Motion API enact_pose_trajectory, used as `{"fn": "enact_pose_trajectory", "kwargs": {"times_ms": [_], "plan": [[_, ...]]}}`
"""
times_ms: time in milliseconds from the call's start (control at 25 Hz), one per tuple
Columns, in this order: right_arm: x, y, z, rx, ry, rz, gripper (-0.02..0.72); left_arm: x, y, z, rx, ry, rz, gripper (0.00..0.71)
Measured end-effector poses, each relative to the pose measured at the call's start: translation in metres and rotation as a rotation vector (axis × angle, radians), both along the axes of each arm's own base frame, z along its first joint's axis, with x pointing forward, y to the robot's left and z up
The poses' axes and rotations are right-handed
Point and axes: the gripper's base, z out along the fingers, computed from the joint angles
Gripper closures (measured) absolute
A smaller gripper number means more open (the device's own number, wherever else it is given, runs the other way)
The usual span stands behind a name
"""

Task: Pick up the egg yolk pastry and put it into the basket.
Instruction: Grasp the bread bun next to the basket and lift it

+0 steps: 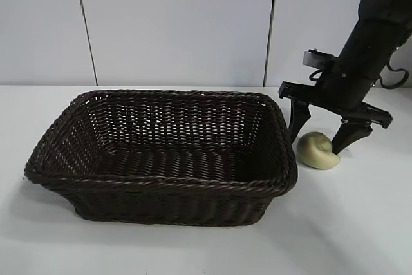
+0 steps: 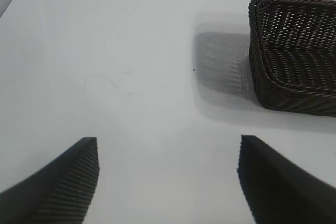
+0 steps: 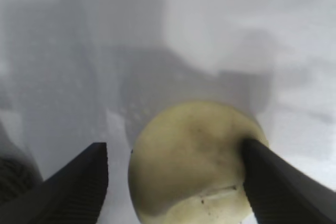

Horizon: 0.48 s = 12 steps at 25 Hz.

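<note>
The egg yolk pastry [image 1: 317, 151], a small pale cream-yellow dome, lies on the white table just right of the basket [image 1: 161, 182], a large dark brown woven wicker basket that holds nothing. My right gripper [image 1: 325, 134] is open and low over the pastry, with one finger on each side of it. In the right wrist view the pastry [image 3: 189, 156] sits between the fingers of the right gripper [image 3: 173, 150]; one finger touches its edge and the other stands apart from it. My left gripper [image 2: 168, 142] is open and empty above bare table, away from the basket [image 2: 294, 77].
A white wall with panel seams stands behind the table [image 1: 360, 223]. The basket's shadow falls on the table beside it in the left wrist view. The left arm is out of the exterior view.
</note>
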Motion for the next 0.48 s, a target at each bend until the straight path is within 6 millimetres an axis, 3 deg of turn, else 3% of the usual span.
{"fn": "enact_pose_trajectory", "kwargs": {"times_ms": [160,240,360,480], "plan": [[-0.001,-0.001,0.0,-0.018,0.015,0.005,0.531,0.0,0.0,0.0,0.0,0.0,0.0,0.17],[-0.001,-0.001,0.001,-0.018,0.017,0.007,0.622,0.0,0.0,0.0,0.0,0.0,0.0,0.17],[-0.002,-0.001,0.009,-0.017,0.009,0.011,0.653,0.0,0.0,0.0,0.0,0.0,0.0,0.17],[-0.003,-0.001,0.029,-0.013,-0.003,0.021,0.659,0.0,0.0,0.0,0.0,0.0,0.0,0.17]]}}
